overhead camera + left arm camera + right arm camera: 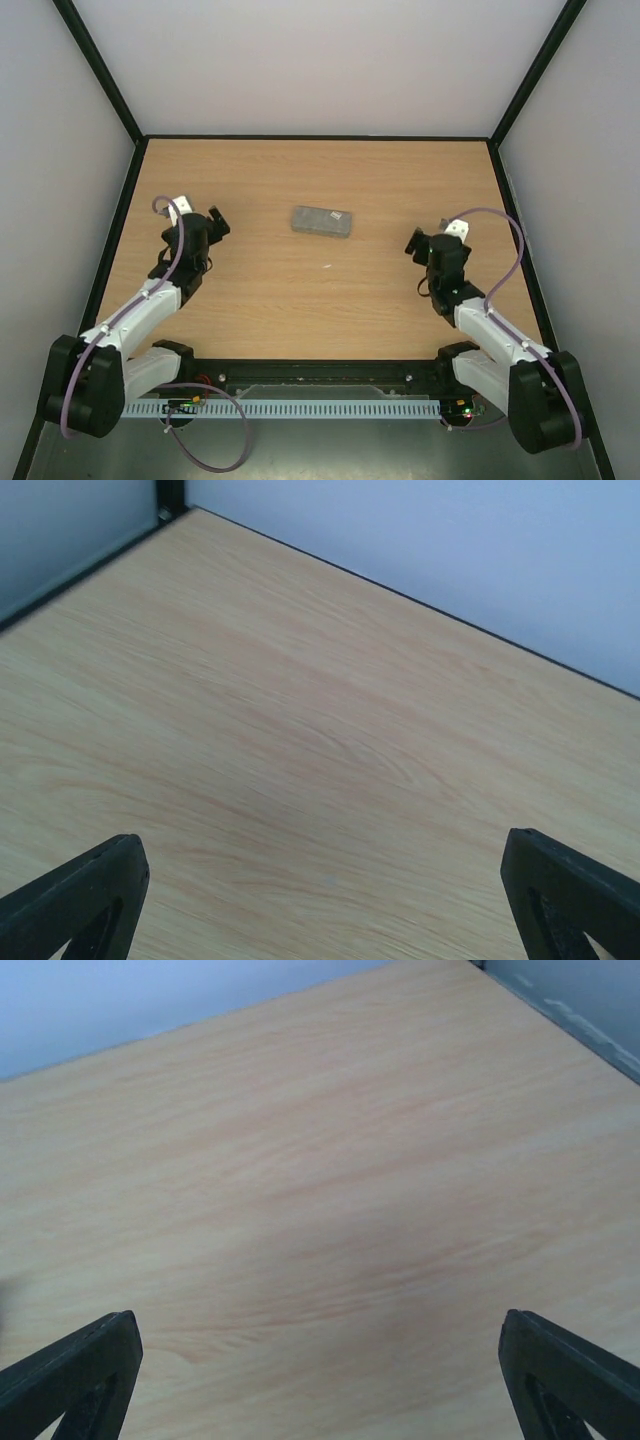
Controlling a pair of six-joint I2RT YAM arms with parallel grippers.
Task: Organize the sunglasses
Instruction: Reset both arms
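Sunglasses: not visible in any view; neither round lenses nor wire frame lie on the tabletop (300, 310), so their whereabouts cannot be confirmed, though the likeliest place is inside the grey case (321, 221), which lies shut and flat near the middle of the tabletop, slightly towards the far edge. Left fingers (85, 895) spread wide apart and empty, over bare wood well to the left of the case; right fingers (560, 1370) likewise spread and empty, well to its right. Both wrist views show only wood grain between the finger pairs. Judged stage: task apparently complete or nearly so, with the glasses stowed and the lid closed; nothing evident remains except drawing the arms back
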